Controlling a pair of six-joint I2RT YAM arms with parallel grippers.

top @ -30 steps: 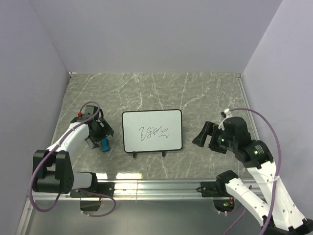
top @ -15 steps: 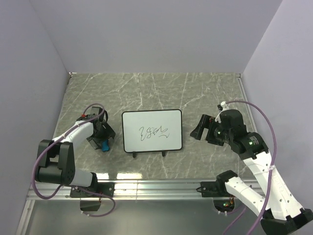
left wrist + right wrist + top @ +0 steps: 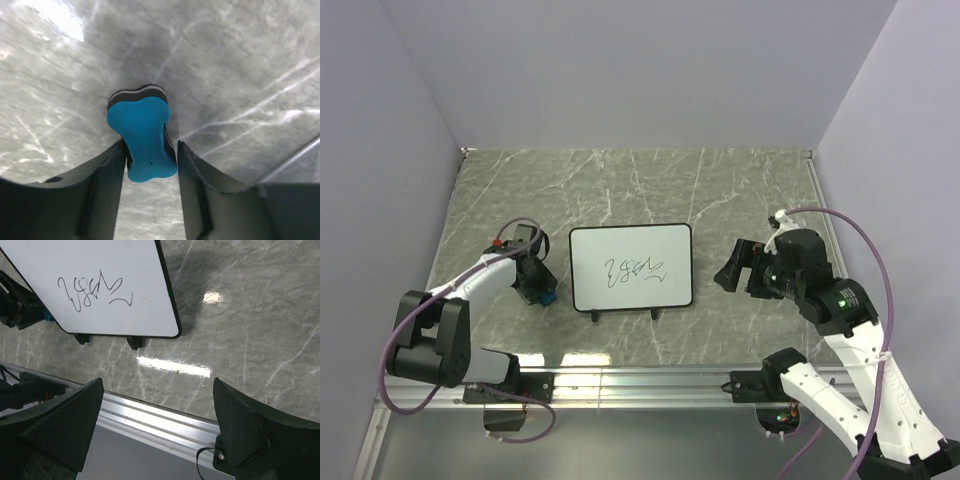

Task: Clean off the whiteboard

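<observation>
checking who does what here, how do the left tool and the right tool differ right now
The left tool is closed around the blue eraser; the right tool is wide open and empty. The left tool sits low over the table off the whiteboard's left edge; the right tool hangs higher, off its right edge. Neither touches the board.

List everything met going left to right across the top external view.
Black left hand clamping the blue foam eraser block → small white rectangular whiteboard with black rim and dark scribble → open black right hand.
</observation>
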